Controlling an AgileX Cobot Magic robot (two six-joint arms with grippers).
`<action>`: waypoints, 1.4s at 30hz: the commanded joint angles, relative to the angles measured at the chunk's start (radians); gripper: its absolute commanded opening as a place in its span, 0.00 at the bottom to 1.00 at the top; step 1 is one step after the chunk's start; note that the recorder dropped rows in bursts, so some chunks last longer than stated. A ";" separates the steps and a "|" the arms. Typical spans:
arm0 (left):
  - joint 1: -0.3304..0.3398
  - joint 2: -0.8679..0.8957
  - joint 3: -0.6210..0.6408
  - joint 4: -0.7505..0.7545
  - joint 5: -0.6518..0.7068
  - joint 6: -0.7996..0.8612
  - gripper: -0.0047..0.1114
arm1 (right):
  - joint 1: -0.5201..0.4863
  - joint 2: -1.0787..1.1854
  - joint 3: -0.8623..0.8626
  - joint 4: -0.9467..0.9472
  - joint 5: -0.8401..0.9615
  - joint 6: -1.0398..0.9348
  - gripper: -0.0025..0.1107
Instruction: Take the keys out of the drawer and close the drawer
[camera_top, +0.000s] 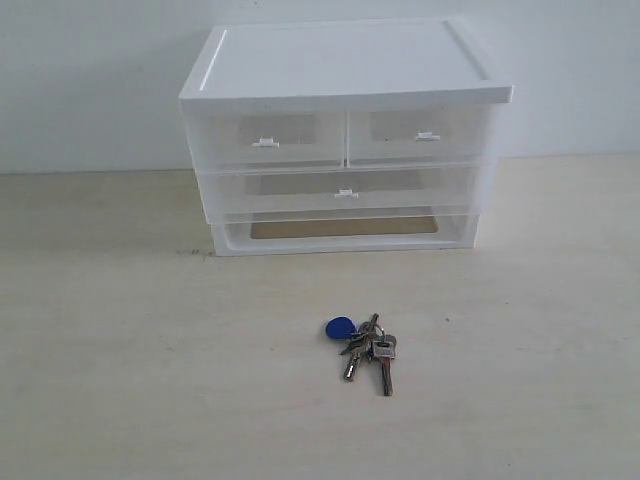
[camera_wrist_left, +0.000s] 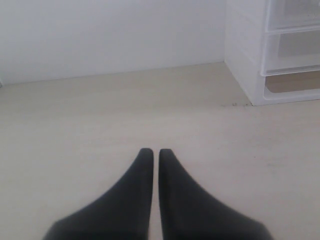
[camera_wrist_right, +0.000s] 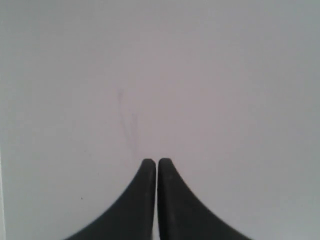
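My left tool (camera_wrist_left: 155, 151) and right tool (camera_wrist_right: 153, 161) are both pinched together, gripping nothing. The keys (camera_top: 365, 350) lie on the counter (camera_top: 120, 380), near side of the drawer unit (camera_top: 340, 60). The drawer (camera_top: 346, 193) looks pushed in. I judge nothing is left to do.

A pale wood-grain desk (camera_top: 120, 350) runs back to a plain white wall (camera_top: 90, 80). A white plastic storage unit (camera_top: 340, 60) with a flat, lipped lid stands on it, well ahead of the left fingers (camera_wrist_left: 130, 200) and off to one side. Its top row holds two pushed-in half-width drawers (camera_top: 270, 138) with small tab handles. Its lowest bay (camera_top: 343, 227) shows tan. Tiny dark specks (camera_wrist_left: 235, 104) dot the desk by the unit's corner. Beyond the right fingers (camera_wrist_right: 185, 210), faint scratches (camera_wrist_right: 127, 120) mark a plain pale surface.
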 joint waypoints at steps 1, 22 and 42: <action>0.004 -0.003 0.004 -0.011 0.001 0.003 0.08 | 0.003 -0.006 0.062 0.039 0.009 -0.131 0.02; 0.004 -0.003 0.004 -0.011 0.001 0.003 0.08 | 0.003 -0.006 0.079 0.128 0.664 -0.748 0.02; 0.004 -0.003 0.004 -0.011 0.001 0.003 0.08 | 0.003 -0.006 0.079 0.129 0.917 -0.800 0.02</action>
